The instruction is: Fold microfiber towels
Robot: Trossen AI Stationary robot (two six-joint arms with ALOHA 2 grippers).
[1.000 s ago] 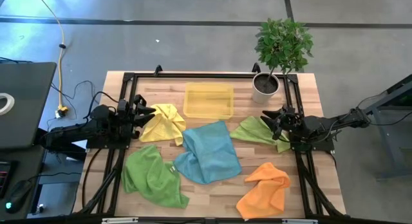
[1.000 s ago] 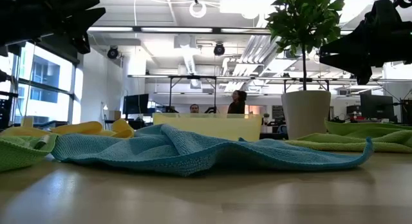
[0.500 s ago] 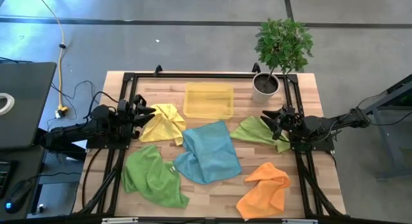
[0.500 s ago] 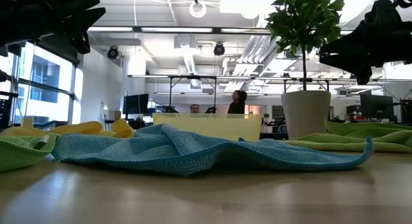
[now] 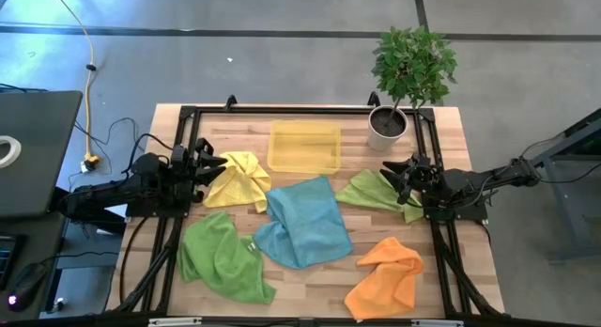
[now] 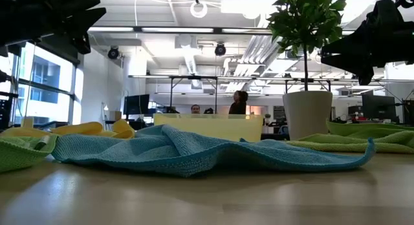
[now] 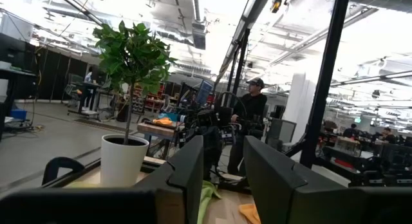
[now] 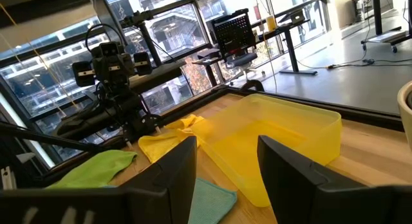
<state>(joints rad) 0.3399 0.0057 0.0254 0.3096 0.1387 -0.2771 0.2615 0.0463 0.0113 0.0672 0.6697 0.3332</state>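
Five crumpled microfiber towels lie flat on the wooden table: a yellow one at the left, a blue one in the middle, a green one at the near left, a second green one at the right and an orange one at the near right. My left gripper hovers open at the table's left edge, beside the yellow towel. My right gripper hovers open over the right green towel. Both are well above the table in the low view, and nothing is between the fingers of either.
A translucent yellow tray stands at the far middle. A potted plant stands at the far right corner. A black frame runs round the table's edges. People show in the room behind the table.
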